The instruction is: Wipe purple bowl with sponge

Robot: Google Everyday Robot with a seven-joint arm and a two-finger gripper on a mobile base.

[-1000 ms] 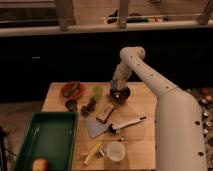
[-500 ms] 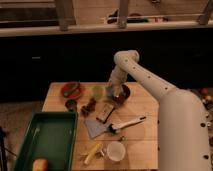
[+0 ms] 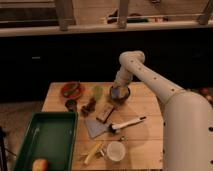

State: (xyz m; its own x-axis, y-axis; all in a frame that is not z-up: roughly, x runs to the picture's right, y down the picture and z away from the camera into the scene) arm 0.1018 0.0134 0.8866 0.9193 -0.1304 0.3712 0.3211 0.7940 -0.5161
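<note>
The purple bowl [image 3: 121, 94] stands on the wooden table at the back, right of the small green cup [image 3: 97, 90]. My gripper [image 3: 117, 90] reaches down from the white arm into the bowl's left side. A blue-grey patch at its tip is the sponge [image 3: 115, 92], held against the inside of the bowl. The arm hides much of the bowl's inside.
An orange-red plate with green food [image 3: 72, 89] sits at the back left. A small dark bowl [image 3: 71, 104], a brown block [image 3: 105, 113], a grey-blue scraper with a white handle [image 3: 112, 126], a white mug [image 3: 116, 150] and a green bin [image 3: 45, 140] lie in front.
The arm's wrist has swung slightly to the right, and the gripper with the sponge has slid from the bowl's left side towards its middle.
</note>
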